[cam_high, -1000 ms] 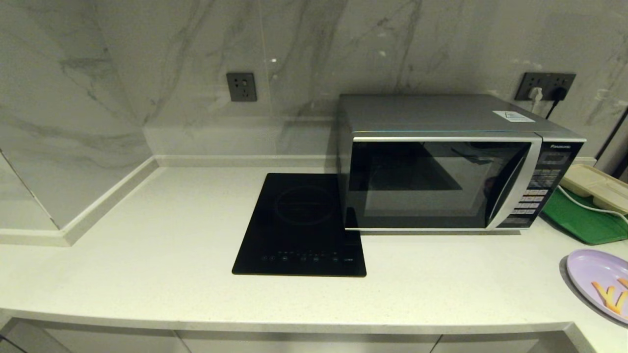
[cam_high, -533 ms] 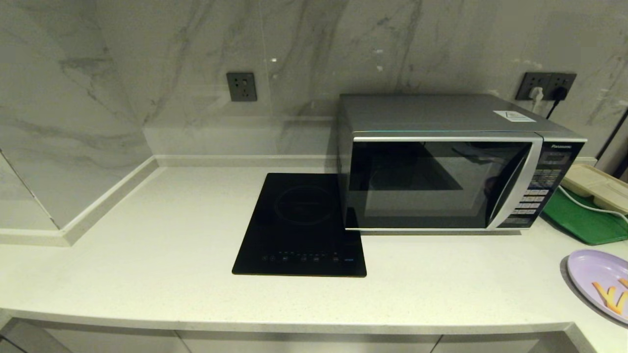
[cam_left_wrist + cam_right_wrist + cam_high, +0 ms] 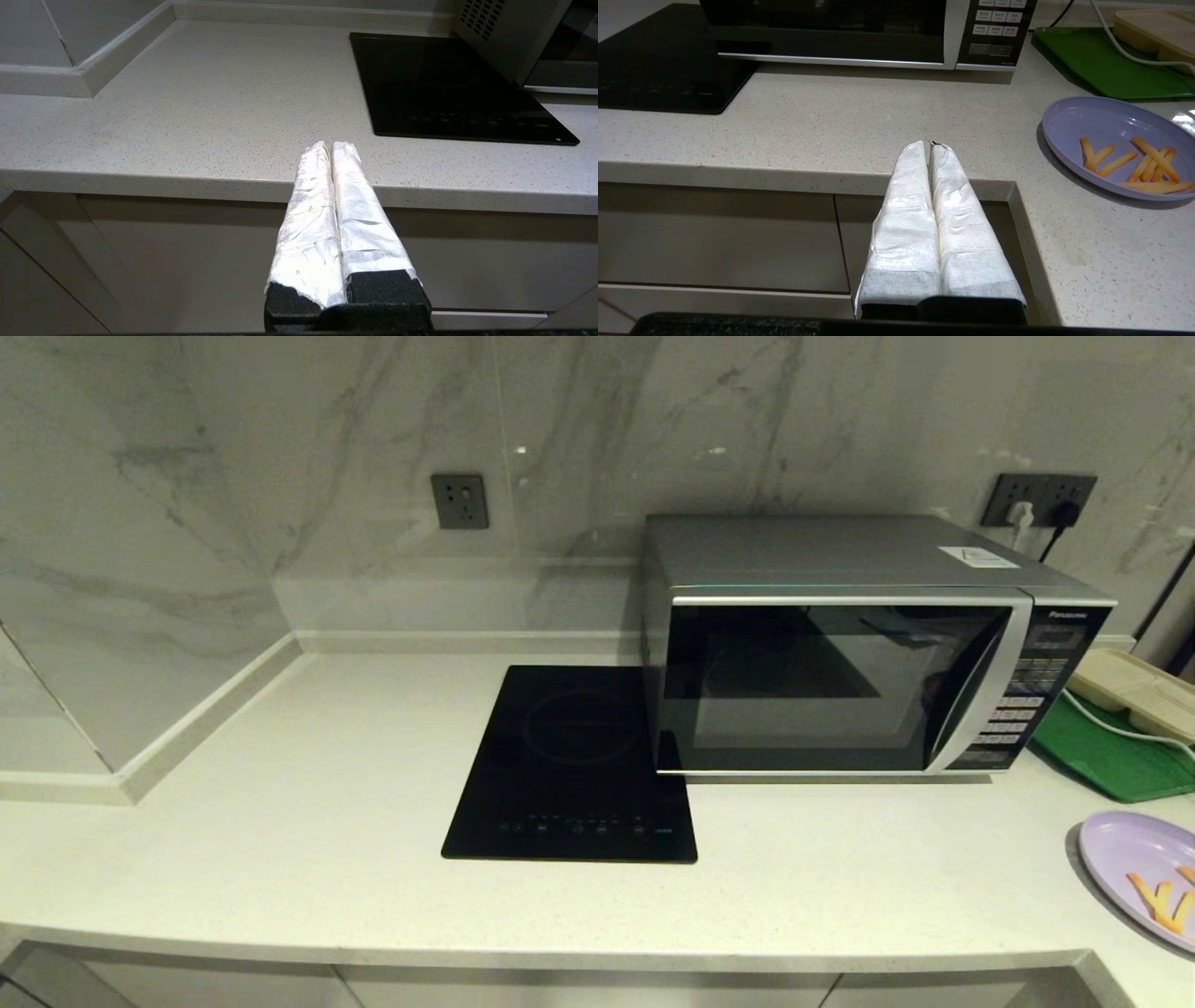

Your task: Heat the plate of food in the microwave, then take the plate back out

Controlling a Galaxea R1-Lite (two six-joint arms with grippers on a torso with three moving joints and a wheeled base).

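The silver-grey microwave (image 3: 840, 644) stands at the back right of the counter with its dark glass door closed; its button panel (image 3: 994, 28) shows in the right wrist view. The pale lilac plate of food (image 3: 1144, 877) (image 3: 1115, 144) lies on the counter at the far right, several orange-yellow sticks on it. My left gripper (image 3: 331, 145) is shut and empty, held low in front of the counter's front edge. My right gripper (image 3: 930, 144) is also shut and empty, at the counter's edge, left of the plate. Neither gripper appears in the head view.
A flat black glass cooktop (image 3: 574, 765) lies left of the microwave. A green flat tray (image 3: 1111, 756) with a beige compartment tray (image 3: 1134, 691) and a white cable sits at the right. Wall sockets (image 3: 1036, 499) are behind. Cabinet fronts (image 3: 187, 252) are below the counter.
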